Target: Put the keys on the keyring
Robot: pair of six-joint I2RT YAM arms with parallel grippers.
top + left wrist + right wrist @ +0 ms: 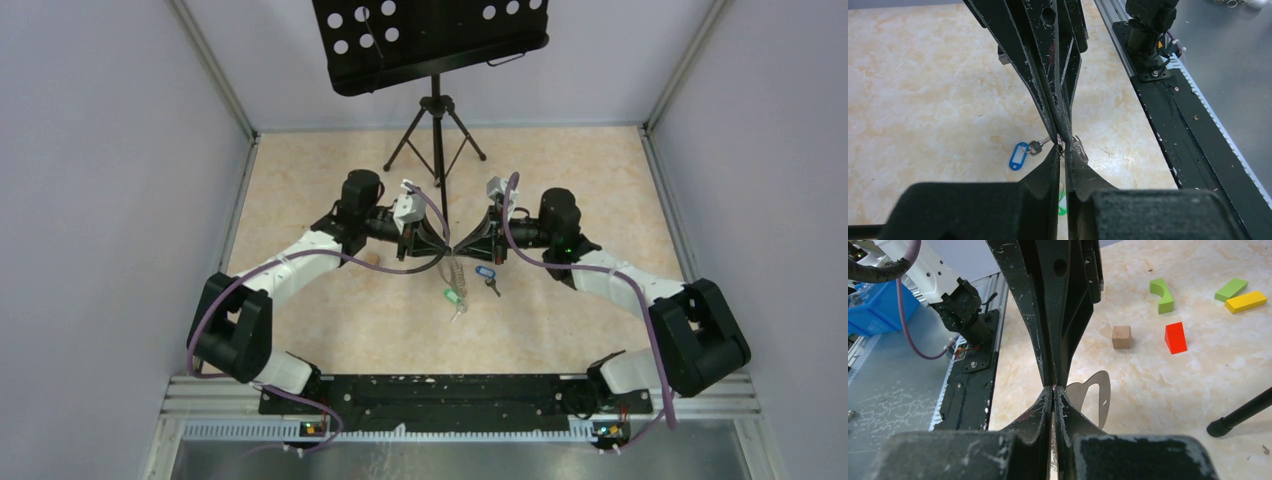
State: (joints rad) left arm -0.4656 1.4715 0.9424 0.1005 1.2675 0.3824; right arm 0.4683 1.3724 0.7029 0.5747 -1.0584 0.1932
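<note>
My left gripper (447, 249) and right gripper (458, 249) meet tip to tip above the middle of the table. In the left wrist view my left gripper (1063, 148) has only a thin gap between its jaws, closed on the small metal loops of the keyring (1061, 142). My right gripper (1054, 387) is pressed shut on the same spot. The keyring's chain (458, 270) hangs down from the tips, with the green-tagged key (453, 297) at its lower end. The blue-tagged key (1019, 156) lies flat on the table just beside them, also seen in the top view as the blue-tagged key (486, 273).
A black tripod stand (435, 130) rises at the back; one tripod foot (1220, 427) is near my right gripper. Loose blocks lie beyond: a wooden cube (1121, 336), red block (1175, 337), yellow block (1246, 301), green blocks (1161, 295). A black rail (450, 395) runs along the near edge.
</note>
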